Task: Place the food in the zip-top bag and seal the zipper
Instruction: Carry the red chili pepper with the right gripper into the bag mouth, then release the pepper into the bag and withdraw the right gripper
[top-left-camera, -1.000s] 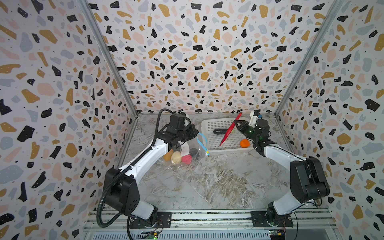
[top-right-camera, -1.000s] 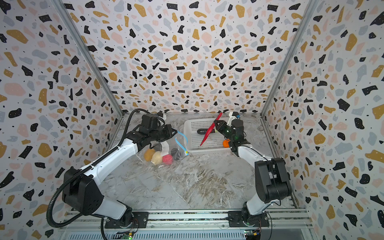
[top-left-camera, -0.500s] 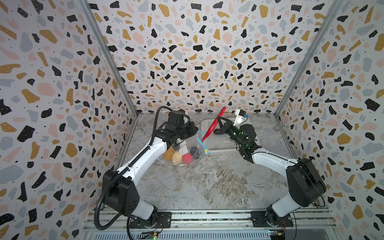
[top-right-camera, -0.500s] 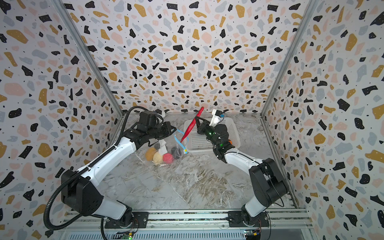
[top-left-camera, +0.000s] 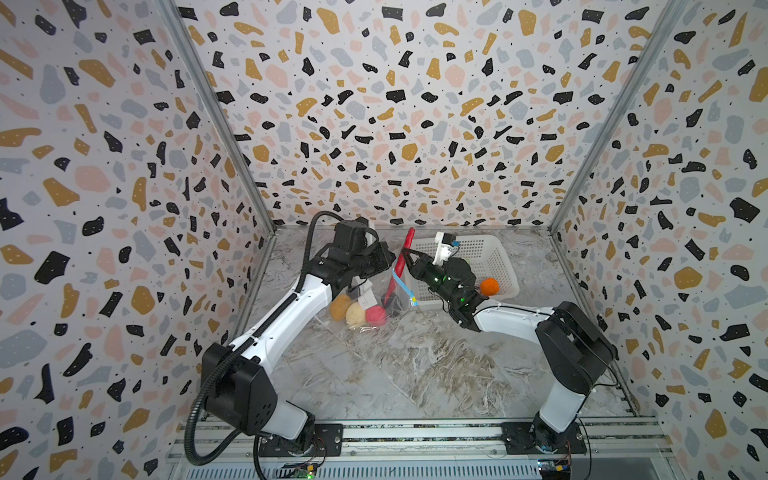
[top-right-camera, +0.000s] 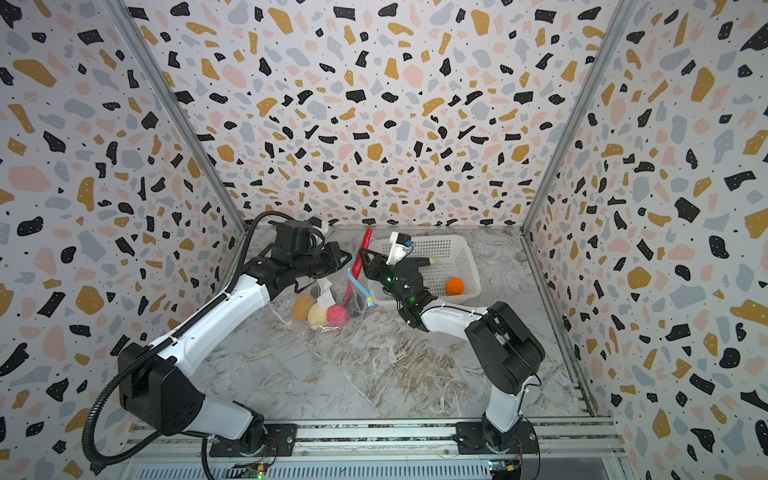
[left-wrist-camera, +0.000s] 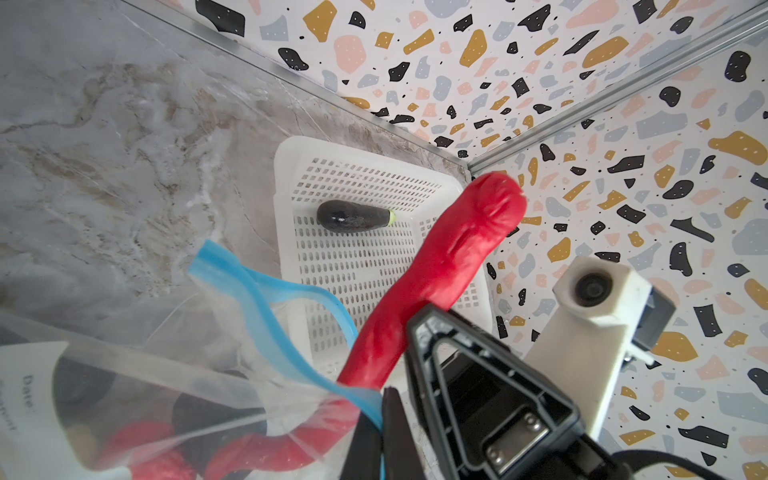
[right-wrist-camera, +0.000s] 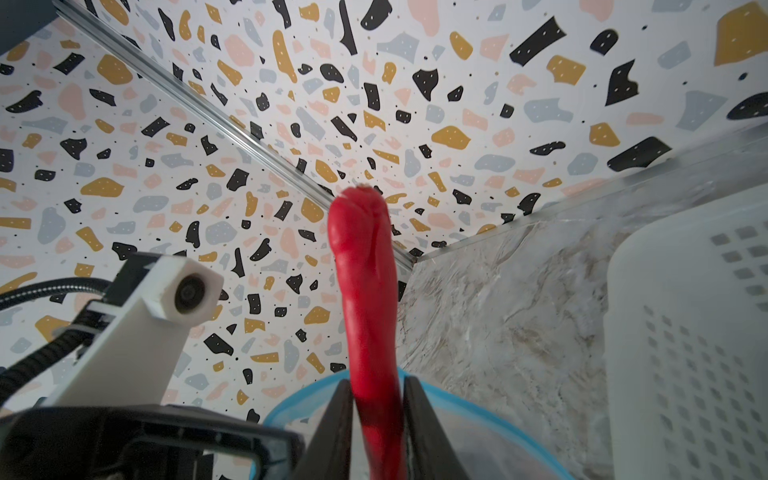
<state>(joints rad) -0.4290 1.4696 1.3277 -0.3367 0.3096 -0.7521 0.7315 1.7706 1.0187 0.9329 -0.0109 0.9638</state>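
Both top views: left gripper (top-left-camera: 388, 259) pinches the mouth of the clear crinkly zip-top bag (top-left-camera: 368, 297), which sits on the marble table (top-left-camera: 415, 365). Right gripper (top-left-camera: 407, 258) is clamped on the long red toy chili (top-left-camera: 400, 266). The chili stands steep with its lower end in the bag. Tan ball (top-left-camera: 340, 305), cream ball (top-left-camera: 354, 314) and pink ball (top-left-camera: 376, 315) are bagged. Orange ball (top-right-camera: 454, 286) is in the white perforated plastic basket (top-right-camera: 467, 259).

Left wrist: jaws are together on the light-blue zipper strip (left-wrist-camera: 257, 286). Dark purple eggplant (left-wrist-camera: 353, 216) lies in the basket.

Right wrist: fingers (right-wrist-camera: 338, 415) press the chili from both sides.
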